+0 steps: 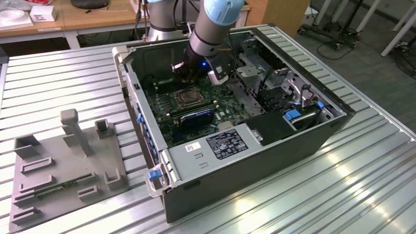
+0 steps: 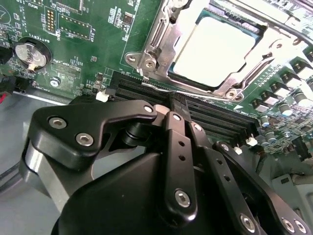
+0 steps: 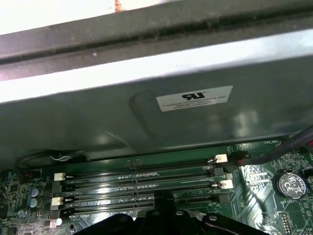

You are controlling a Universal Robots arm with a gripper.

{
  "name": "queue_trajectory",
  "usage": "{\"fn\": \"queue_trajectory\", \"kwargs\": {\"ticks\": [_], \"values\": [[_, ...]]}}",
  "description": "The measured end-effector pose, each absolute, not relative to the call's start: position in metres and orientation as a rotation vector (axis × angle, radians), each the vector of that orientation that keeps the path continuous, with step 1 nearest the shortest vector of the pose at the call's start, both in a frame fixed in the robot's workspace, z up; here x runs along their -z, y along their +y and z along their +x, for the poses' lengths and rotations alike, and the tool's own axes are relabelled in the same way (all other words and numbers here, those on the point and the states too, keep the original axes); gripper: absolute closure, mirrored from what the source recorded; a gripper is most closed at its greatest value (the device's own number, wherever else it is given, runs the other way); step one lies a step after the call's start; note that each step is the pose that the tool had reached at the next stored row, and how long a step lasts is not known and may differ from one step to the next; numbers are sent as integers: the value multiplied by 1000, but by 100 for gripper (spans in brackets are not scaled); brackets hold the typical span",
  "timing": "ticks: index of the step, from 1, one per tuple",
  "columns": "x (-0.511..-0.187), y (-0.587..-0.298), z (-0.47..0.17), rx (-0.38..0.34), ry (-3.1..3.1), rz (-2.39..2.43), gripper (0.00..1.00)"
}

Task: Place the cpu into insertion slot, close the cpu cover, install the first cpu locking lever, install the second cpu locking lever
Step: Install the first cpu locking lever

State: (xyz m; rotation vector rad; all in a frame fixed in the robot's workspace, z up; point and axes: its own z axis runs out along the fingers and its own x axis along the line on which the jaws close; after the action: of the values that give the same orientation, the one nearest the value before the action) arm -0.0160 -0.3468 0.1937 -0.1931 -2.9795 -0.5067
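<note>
CPU (image 2: 215,46) sits seated in the insertion slot (image 2: 164,41) at the upper right of the second wrist view, with the cpu cover (image 2: 234,83) framing it and looking down over it. At mid-frame, the gripper (image 2: 177,105) has its fingers drawn together on nothing, tips just above the black memory slots (image 2: 215,120) beside the socket. Working a locking lever well, I reckon, needs steady sideways pressure, without scraping the green board (image 2: 83,44).
</note>
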Motion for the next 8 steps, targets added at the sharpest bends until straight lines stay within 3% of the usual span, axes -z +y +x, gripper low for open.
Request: {"fn": "queue_trajectory", "kwargs": {"ticks": [8], "values": [[-191, -347, -15, 505, -2980, -193, 89]]}}
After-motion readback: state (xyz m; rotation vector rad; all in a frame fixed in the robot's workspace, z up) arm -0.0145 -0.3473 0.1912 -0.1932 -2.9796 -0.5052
